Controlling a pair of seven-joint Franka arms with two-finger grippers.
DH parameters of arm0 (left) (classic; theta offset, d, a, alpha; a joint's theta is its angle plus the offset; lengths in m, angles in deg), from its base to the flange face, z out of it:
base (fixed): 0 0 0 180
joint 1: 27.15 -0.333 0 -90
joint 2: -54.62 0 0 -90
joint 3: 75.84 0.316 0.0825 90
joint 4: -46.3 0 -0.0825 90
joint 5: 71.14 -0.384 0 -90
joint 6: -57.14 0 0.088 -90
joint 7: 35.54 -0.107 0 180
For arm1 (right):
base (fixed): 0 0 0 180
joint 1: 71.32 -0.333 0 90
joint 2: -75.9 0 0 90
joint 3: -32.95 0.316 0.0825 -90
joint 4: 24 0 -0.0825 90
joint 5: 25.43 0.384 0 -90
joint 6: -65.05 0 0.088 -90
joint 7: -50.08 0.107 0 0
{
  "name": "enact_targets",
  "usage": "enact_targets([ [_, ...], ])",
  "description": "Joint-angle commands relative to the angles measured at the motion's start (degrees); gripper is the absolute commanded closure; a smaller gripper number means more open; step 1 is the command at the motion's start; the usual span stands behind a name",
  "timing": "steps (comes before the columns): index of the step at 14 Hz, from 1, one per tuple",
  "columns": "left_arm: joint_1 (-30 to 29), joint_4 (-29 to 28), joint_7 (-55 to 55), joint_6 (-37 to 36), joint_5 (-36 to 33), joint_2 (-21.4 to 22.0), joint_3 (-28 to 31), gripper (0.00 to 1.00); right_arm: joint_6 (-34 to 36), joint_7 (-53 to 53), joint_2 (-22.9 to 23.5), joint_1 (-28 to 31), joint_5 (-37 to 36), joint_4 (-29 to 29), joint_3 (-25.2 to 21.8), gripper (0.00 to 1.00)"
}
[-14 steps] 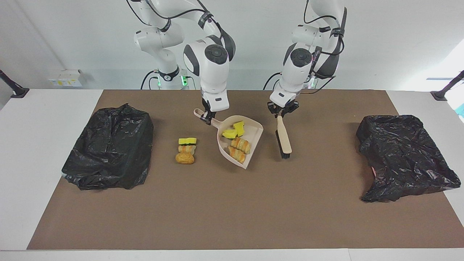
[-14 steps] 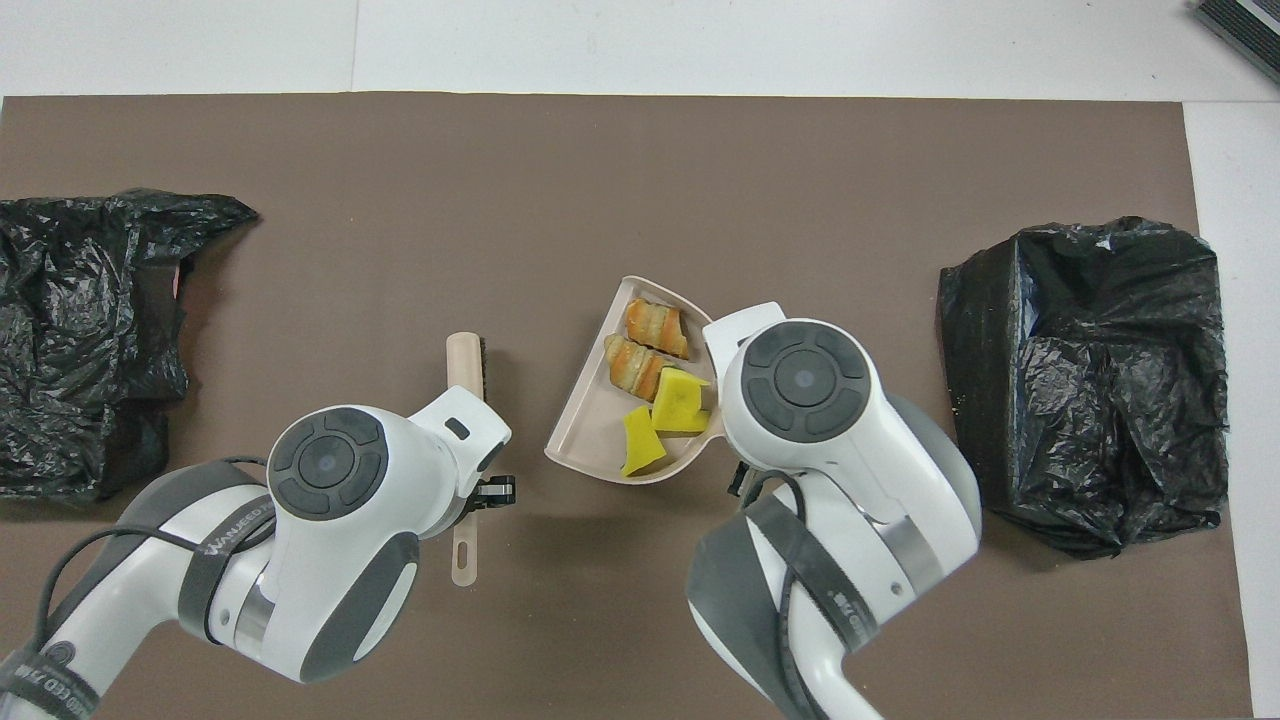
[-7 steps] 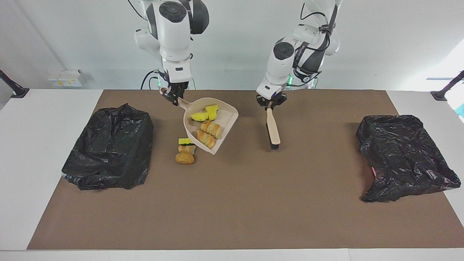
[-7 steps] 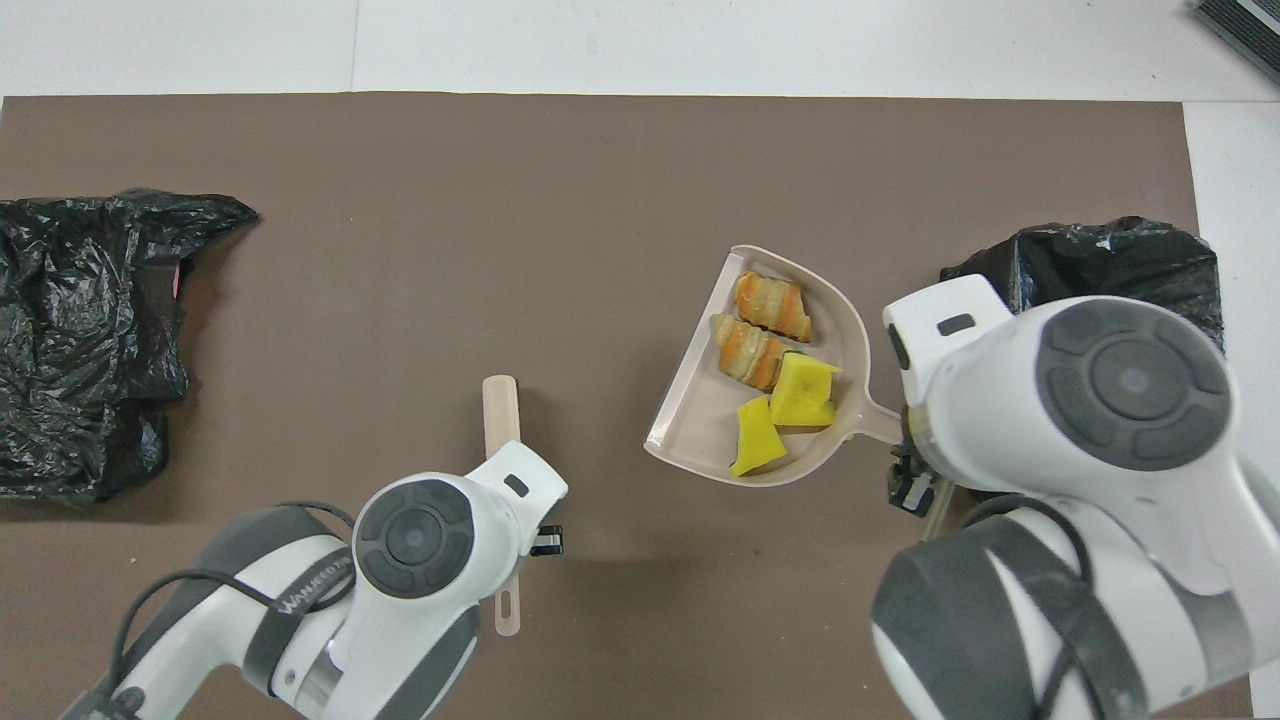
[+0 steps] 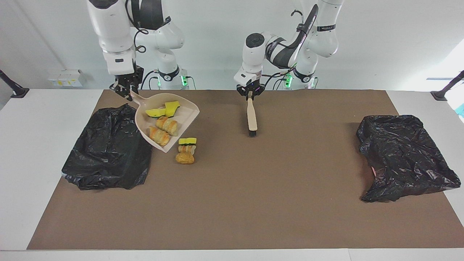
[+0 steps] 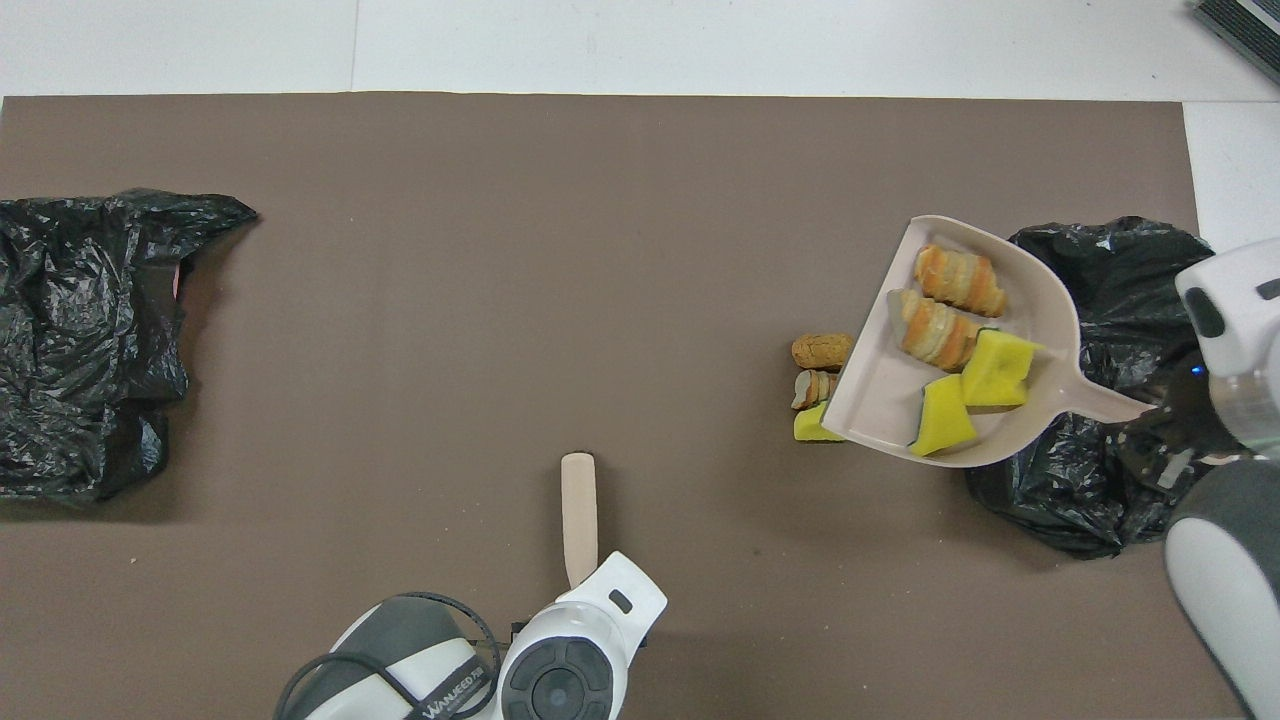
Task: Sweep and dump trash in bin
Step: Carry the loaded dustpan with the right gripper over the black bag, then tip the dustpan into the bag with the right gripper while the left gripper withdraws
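Trash (image 5: 164, 125) in dustpan (image 5: 185, 115), R arm raised

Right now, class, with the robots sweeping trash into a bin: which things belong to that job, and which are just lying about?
Belong to the job:
- dustpan holding sponge chunks and bread lumps, carried by right gripper
- loose trash on the mat
- brush in left gripper
- bagged bin beside the dustpan

Lying about:
- second black bag at the left arm's end
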Motion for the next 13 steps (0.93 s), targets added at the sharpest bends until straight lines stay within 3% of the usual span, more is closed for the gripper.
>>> enact_targets([
  [1,1.22,-1.17,2.99,1.61,1.77,0.96,1.04,1.0,-5.85,-10.46,1.65,8.41,-1.53,0.89,0.47,1.0],
  [3,1.22,-1.26,4.05,1.79,3.53,0.96,1.04,1.0,-10.76,-16.45,4.29,14.66,-4.94,0.72,0.47,1.0],
  [4,1.22,-1.35,4.23,1.79,3.54,0.96,1.04,0.81,-13.84,-18.74,5.96,17.03,-6.35,0.54,0.47,1.0],
  [5,1.14,-1.35,4.32,1.7,3.54,0.96,1.13,0.6,-16.82,-19.89,7.19,18.8,-7.84,0.54,0.47,1.0],
  [6,0.88,-1.0,5.45,1.61,3.71,0.7,1.13,0.01,-18.68,-20.16,8.51,19.43,-10.73,0.36,0.47,1.0],
  [9,-0.44,0.66,5.99,0.65,3.71,-0.7,1.39,0.0,-19.67,-19.73,9.84,18.73,-21.37,0.28,0.64,1.0],
  [13,-9.21,3.74,2.31,0.38,3.62,-2.03,1.39,0.0,-17.29,-24.28,9.84,15.57,-29.82,-0.07,0.73,1.0],
])
